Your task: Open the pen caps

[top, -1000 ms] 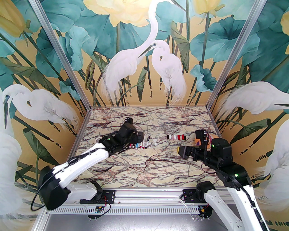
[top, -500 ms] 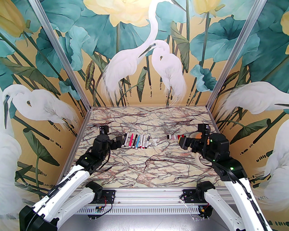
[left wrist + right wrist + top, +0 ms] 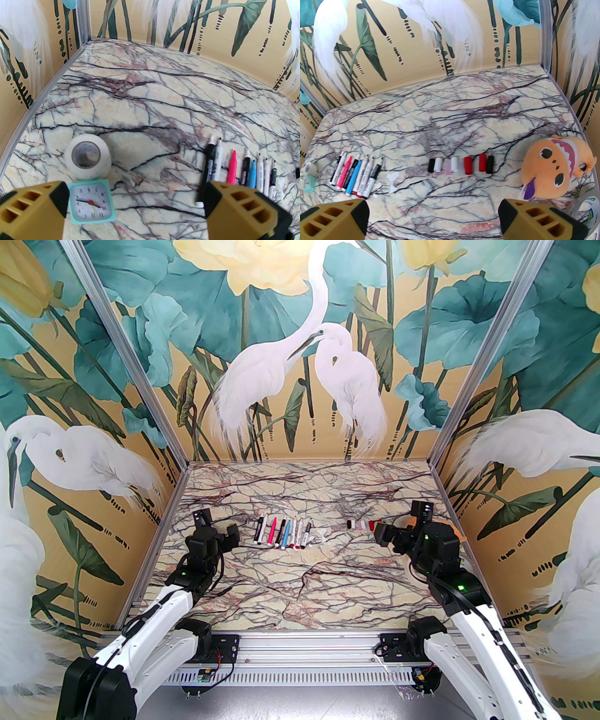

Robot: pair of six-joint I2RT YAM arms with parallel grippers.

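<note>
The pens (image 3: 356, 174) lie side by side in a tight row on the left half of the marbled worktop (image 3: 464, 117), 8 of them by my count: black, white, pink, black, blue and 3 mostly white. Their bare tips point toward the far wall. The pen caps (image 3: 461, 165) sit apart from them, well to the right, in a loose line of black, white, pale pink, white, red, red and black. A few small white plastic bits (image 3: 393, 178) lie between the 2 groups.

The left tool (image 3: 134, 199) hangs above the worktop left of the pens, jaws spread wide and holding nothing. Below it are a white tape roll (image 3: 88, 161) and a small teal clock (image 3: 92, 204), touching each other. The right tool (image 3: 433, 211) is on the near side of the caps, also spread wide and empty. An orange plush toy (image 3: 557, 171) rests to the right of the caps.
</note>
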